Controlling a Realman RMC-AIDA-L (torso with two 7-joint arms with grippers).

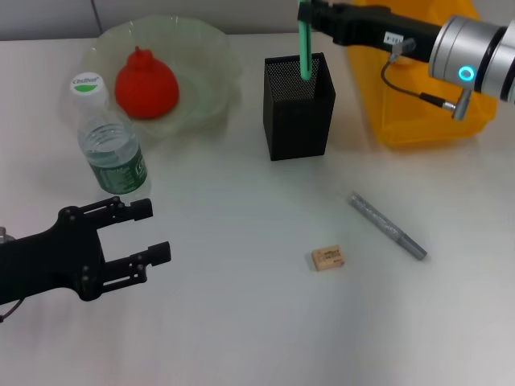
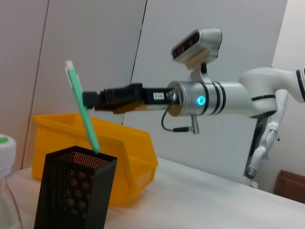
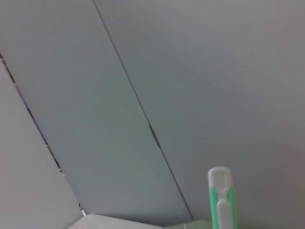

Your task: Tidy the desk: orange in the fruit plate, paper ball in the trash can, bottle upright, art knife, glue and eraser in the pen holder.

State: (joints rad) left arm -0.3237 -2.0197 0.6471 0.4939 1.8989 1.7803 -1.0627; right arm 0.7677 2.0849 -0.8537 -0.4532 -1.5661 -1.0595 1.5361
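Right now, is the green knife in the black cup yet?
Not yet: the art knife has its tip just above the pen holder, gripped by the right gripper.

Bright even light; soft shadows; no glare; sharp pics.

The right claw [image 1: 306,11] holds the green art knife [image 1: 305,48] over the black pen holder [image 1: 298,112].

Lab-like test room: bare white table [image 1: 241,322], plain grey panelled walls [image 2: 95,47], yellow plastic bin [image 1: 418,121].
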